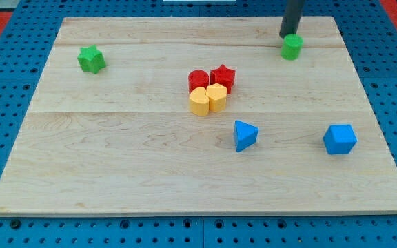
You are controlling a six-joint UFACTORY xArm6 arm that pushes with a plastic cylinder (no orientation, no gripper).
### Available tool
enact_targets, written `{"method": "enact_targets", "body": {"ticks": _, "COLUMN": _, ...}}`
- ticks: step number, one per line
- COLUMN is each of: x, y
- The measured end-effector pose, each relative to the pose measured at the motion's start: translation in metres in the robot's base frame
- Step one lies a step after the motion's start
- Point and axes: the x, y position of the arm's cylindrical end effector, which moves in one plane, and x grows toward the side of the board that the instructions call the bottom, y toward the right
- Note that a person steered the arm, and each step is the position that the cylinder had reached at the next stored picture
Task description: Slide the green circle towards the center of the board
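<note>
The green circle (292, 47) stands near the board's top right. My tip (287, 34) is at the circle's upper left edge, touching or nearly touching it. The dark rod rises out of the view's top. A green star (91, 59) sits at the board's upper left. Near the board's centre is a tight cluster: a red circle (198, 80), a red star (223, 76), a yellow heart (199, 101) and a yellow block (217, 96).
A blue triangle (245, 135) lies below and right of the cluster. A blue cube-like block (340, 139) lies at the right. The wooden board (116, 158) rests on a blue pegboard table.
</note>
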Motion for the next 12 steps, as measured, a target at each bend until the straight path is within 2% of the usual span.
{"method": "enact_targets", "body": {"ticks": 3, "x": 0.067, "y": 0.006}}
{"method": "enact_targets", "body": {"ticks": 4, "x": 0.064, "y": 0.016}}
{"method": "enact_targets", "body": {"ticks": 5, "x": 0.073, "y": 0.044}}
{"method": "enact_targets", "body": {"ticks": 6, "x": 0.090, "y": 0.047}}
{"method": "enact_targets", "body": {"ticks": 7, "x": 0.110, "y": 0.032}}
{"method": "enact_targets", "body": {"ticks": 10, "x": 0.110, "y": -0.044}}
{"method": "enact_targets", "body": {"ticks": 12, "x": 0.140, "y": -0.041}}
